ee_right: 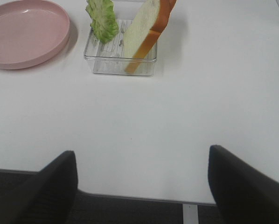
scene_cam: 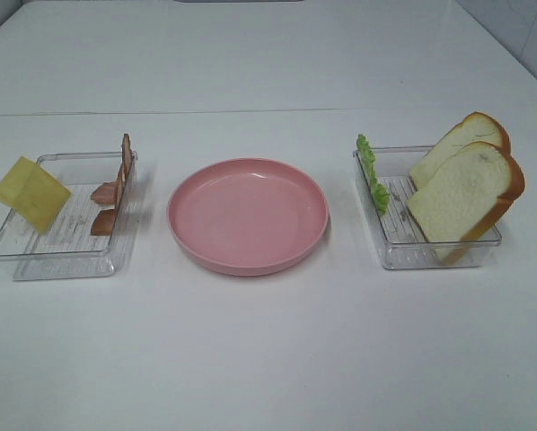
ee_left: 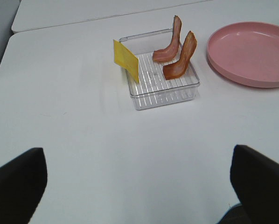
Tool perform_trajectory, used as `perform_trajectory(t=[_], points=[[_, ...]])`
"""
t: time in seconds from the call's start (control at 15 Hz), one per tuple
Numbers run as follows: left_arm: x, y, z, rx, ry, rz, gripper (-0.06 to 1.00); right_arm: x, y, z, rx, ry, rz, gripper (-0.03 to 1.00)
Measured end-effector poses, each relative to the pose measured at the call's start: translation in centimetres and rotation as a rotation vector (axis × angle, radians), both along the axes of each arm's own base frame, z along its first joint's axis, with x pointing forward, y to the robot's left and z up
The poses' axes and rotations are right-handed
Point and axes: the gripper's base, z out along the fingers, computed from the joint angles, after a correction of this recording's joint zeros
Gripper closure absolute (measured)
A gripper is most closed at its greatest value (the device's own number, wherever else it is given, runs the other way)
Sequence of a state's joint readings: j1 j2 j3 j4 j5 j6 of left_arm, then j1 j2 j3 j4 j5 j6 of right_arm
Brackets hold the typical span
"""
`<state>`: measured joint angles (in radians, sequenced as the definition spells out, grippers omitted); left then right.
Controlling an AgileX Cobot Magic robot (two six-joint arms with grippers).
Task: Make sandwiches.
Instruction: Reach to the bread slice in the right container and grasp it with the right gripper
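No stacked sandwich is in view; its parts lie apart. A yellow cheese square (scene_cam: 30, 193) leans on the left clear tray (scene_cam: 62, 260), with bacon strips (scene_cam: 116, 189) standing inside. Two bread slices (scene_cam: 466, 193) and green lettuce (scene_cam: 372, 175) stand in the right tray (scene_cam: 430, 256). The left wrist view shows the cheese (ee_left: 126, 59) and bacon (ee_left: 177, 49) far ahead of my left gripper (ee_left: 139, 186), which is open and empty. The right wrist view shows lettuce (ee_right: 102, 18) and bread (ee_right: 146, 30) ahead of my right gripper (ee_right: 144, 182), also open and empty.
A round pink plate (scene_cam: 248, 215) sits between the two trays, with nothing on it; it also shows in the left wrist view (ee_left: 251, 51) and in the right wrist view (ee_right: 25, 30). The white table's front edge (ee_right: 130, 198) lies under my right gripper.
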<state>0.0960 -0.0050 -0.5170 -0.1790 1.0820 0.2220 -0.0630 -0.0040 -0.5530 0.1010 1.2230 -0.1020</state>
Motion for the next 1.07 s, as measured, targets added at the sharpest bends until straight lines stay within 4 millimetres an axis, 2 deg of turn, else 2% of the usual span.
perform_trajectory(t=[0.33,0.47,0.67,0.87,1.07], points=[[0.0,0.0,0.0,0.000,0.000,0.000,-0.05,0.2,0.0,0.0,0.000,0.008,0.000,0.21],[0.0,0.0,0.0,0.000,0.000,0.000,-0.05,1.6,-0.1,0.3,0.002,0.089,0.003,0.21],[0.0,0.0,0.0,0.000,0.000,0.000,-0.05,5.0,-0.3,2.2,0.003,0.195,0.016,0.21],[0.0,0.0,0.0,0.000,0.000,0.000,-0.05,8.6,-0.1,5.1,0.021,0.173,0.060,0.21],[0.0,0.0,0.0,0.000,0.000,0.000,-0.05,13.6,0.0,6.8,0.037,0.245,0.121,0.21]])
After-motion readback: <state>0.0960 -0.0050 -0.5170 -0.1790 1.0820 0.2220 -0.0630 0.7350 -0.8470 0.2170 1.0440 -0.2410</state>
